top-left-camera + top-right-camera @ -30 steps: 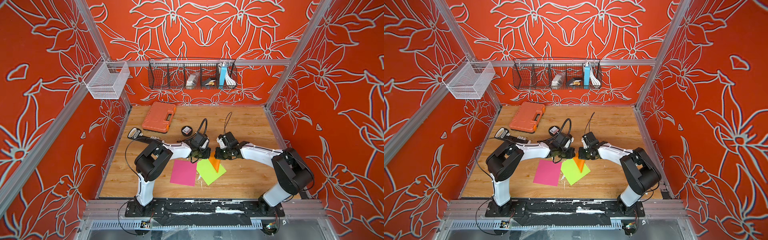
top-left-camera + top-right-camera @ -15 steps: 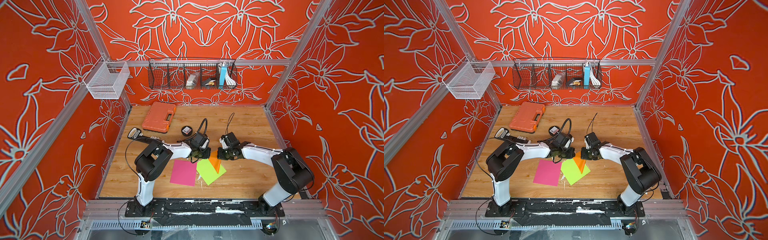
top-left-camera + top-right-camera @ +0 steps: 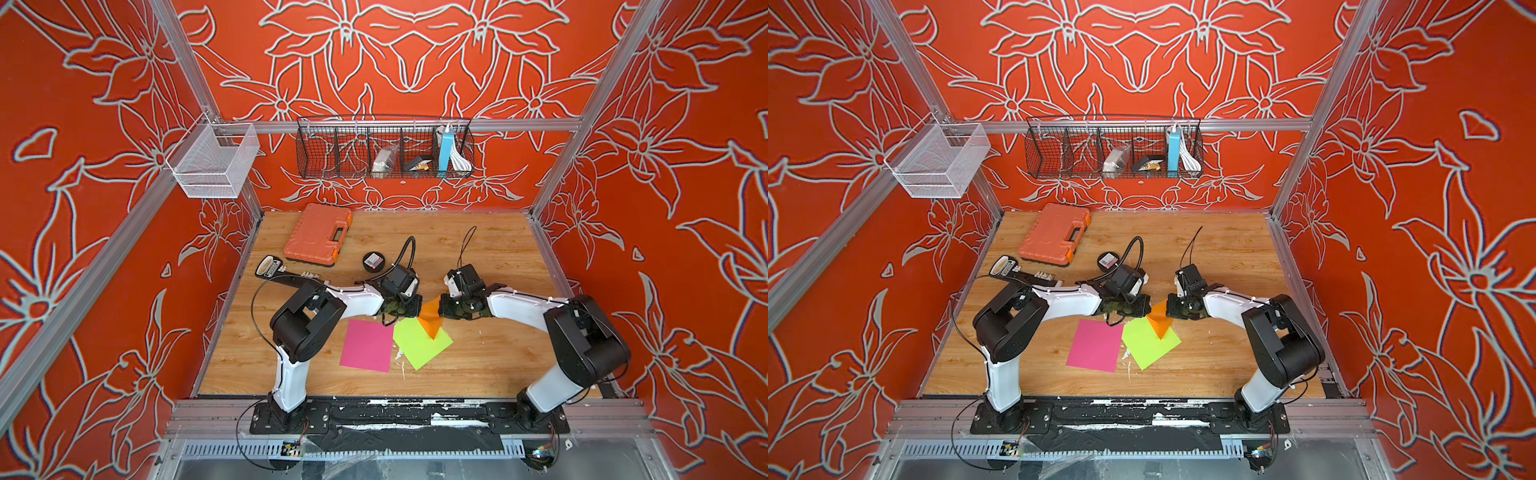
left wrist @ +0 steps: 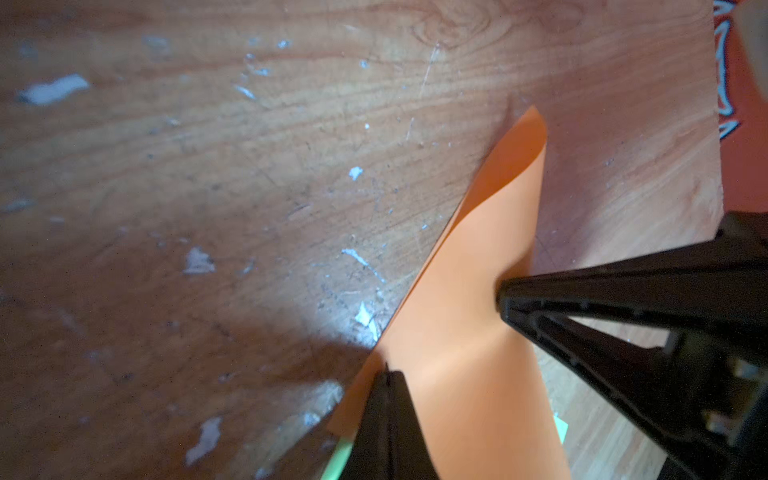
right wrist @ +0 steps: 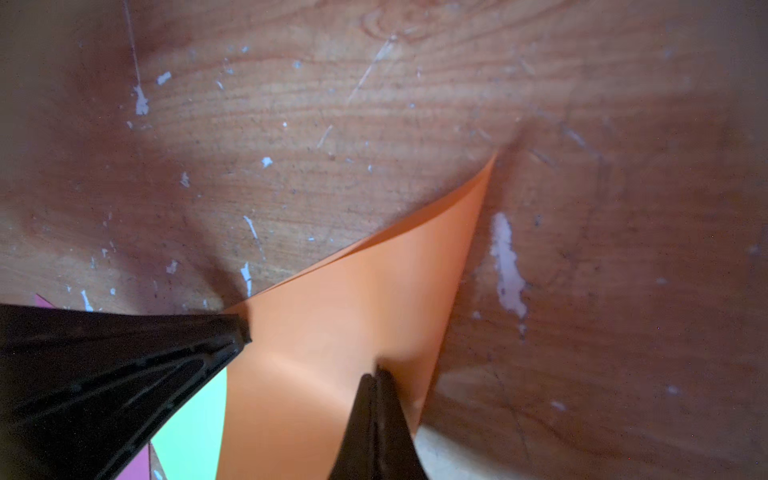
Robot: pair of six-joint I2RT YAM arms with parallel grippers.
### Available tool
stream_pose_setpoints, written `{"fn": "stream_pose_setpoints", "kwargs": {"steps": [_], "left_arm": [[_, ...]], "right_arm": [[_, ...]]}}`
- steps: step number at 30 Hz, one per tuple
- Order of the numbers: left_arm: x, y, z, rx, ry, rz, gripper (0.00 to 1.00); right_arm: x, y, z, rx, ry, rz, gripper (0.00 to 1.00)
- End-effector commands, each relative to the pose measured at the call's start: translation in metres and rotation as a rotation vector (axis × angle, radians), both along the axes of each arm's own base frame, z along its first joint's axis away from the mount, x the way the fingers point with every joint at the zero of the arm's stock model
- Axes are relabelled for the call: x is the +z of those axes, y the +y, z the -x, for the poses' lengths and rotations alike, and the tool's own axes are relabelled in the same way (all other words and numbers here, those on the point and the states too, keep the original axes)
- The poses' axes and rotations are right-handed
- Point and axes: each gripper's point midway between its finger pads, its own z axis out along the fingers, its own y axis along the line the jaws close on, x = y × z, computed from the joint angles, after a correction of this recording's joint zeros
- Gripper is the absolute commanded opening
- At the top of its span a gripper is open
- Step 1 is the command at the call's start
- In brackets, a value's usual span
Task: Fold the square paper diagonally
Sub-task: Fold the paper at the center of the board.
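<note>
**Match the corners before creasing**

The orange paper (image 3: 430, 319) hangs bowed, its lower tip over the middle of the green sheet (image 3: 422, 349). The left jaws and right jaws are each clamped on an opposite edge of it. The safest course looks like bringing those pinched points exactly together, then lowering the paper onto bare counter (image 3: 498, 249) beyond the green sheet before pressing.
</note>
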Motion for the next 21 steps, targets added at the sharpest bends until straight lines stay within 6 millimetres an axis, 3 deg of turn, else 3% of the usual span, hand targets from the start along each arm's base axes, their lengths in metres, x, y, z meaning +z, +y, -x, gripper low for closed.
{"fn": "stream_pose_setpoints", "kwargs": {"steps": [1,17,21], "left_arm": [[-0.018,0.009,0.005,0.005,0.036,-0.066,0.0],[-0.017,0.009,0.006,0.001,0.035,-0.067,0.0],[-0.018,0.009,0.006,0.001,0.037,-0.07,0.0]], "right_arm": [[-0.014,-0.021,0.009,-0.028,0.035,0.069,0.0],[0.0,-0.03,-0.009,-0.066,-0.001,0.05,0.0],[0.016,-0.018,-0.009,-0.034,-0.029,-0.022,0.0]]}}
